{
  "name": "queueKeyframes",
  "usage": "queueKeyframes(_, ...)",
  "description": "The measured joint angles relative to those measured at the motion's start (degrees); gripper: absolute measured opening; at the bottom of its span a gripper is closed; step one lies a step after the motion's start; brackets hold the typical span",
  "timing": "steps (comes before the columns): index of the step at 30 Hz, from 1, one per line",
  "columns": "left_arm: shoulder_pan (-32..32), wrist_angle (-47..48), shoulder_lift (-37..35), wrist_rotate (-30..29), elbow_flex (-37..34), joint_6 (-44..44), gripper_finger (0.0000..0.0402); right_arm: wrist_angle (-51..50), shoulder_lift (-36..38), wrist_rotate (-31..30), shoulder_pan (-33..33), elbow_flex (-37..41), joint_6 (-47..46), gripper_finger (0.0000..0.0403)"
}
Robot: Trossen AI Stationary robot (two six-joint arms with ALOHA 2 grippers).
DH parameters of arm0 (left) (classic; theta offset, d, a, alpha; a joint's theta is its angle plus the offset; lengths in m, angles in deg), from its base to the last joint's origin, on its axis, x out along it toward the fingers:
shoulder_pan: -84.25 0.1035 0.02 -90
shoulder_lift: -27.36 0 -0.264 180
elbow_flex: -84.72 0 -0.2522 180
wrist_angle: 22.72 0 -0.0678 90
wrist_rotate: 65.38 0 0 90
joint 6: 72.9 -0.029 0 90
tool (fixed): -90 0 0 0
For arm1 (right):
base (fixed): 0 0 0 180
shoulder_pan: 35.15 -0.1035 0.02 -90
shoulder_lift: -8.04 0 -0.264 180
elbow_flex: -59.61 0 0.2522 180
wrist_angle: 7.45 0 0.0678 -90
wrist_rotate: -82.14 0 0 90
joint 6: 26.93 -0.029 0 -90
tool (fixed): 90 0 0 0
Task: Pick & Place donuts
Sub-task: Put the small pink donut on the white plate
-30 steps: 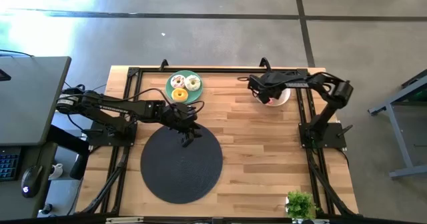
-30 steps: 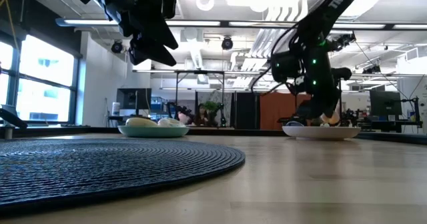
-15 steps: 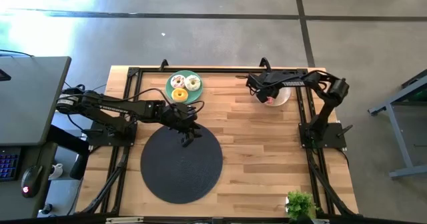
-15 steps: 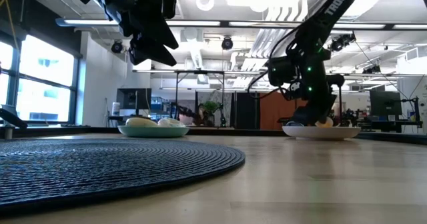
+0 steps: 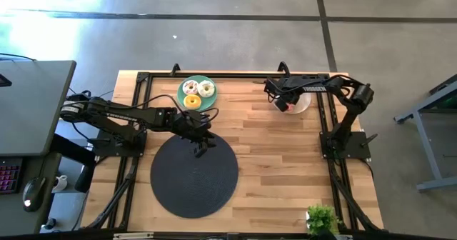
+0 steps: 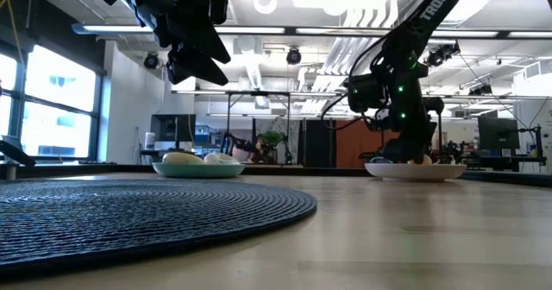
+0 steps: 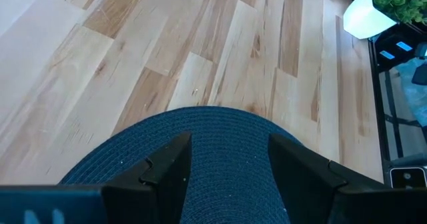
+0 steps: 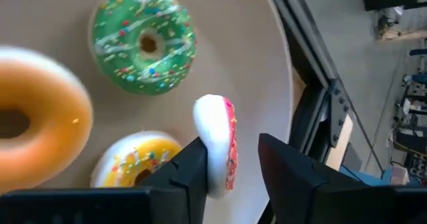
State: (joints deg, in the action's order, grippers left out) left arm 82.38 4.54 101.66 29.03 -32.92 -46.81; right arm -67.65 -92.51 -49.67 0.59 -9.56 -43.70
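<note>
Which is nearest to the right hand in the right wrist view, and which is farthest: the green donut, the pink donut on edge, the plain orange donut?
1. Pink-frosted donut standing on edge, between the right hand fingers.
2. Green sprinkled donut, farther up the beige plate.
3. Plain orange donut, at the plate's far side.

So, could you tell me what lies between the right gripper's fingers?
In the right wrist view, a pink donut on edge sits between the right gripper's fingers.

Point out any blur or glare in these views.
Right wrist view: the orange donut at the edge is smeared, while the green donut is sharp. High view: bright glare washes the floor's top-left corner. Low view: ceiling lights flare white, and the black mat blurs nearest the camera.
</note>
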Motion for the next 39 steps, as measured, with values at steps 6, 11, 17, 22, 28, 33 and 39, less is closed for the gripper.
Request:
queueKeyframes(6, 0.0, -0.1, 0.0, 0.1, 0.0, 0.0, 0.0198, 0.0, 1.0, 0.0, -0.2, 0.0, -0.7, 0.0137)
queueKeyframes(11, 0.0, -0.1, 0.0, 0.1, 0.0, 0.0, 0.0198, 0.0, 3.6, 2.9, -0.2, 0.0, 3.0, 0.0138)
queueKeyframes(17, 0.0, -0.1, 0.0, 0.1, 0.0, 0.0, 0.0198, 1.9, 10.6, 7.5, 0.2, 0.0, 7.2, 0.0138)
queueKeyframes(22, 0.0, -0.1, 0.0, 0.1, 0.0, 0.0, 0.0198, 2.2, 13.9, 11.6, 1.5, 0.0, 6.9, 0.0138)
queueKeyframes(28, 0.0, -0.1, 0.0, 0.1, 0.0, 0.0, 0.0198, 2.2, 11.4, 8.1, 1.8, 0.0, 3.7, 0.0138)
queueKeyframes(33, 0.0, -0.1, 0.0, 0.1, 0.0, -0.1, 0.0198, 2.1, 6.6, 4.6, 1.6, 0.0, 1.7, 0.0138)
queueKeyframes(39, 0.0, -0.1, 0.0, 0.1, 0.0, -0.1, 0.0198, 3.4, 2.1, 9.0, 1.6, 0.0, 3.0, 0.0138)
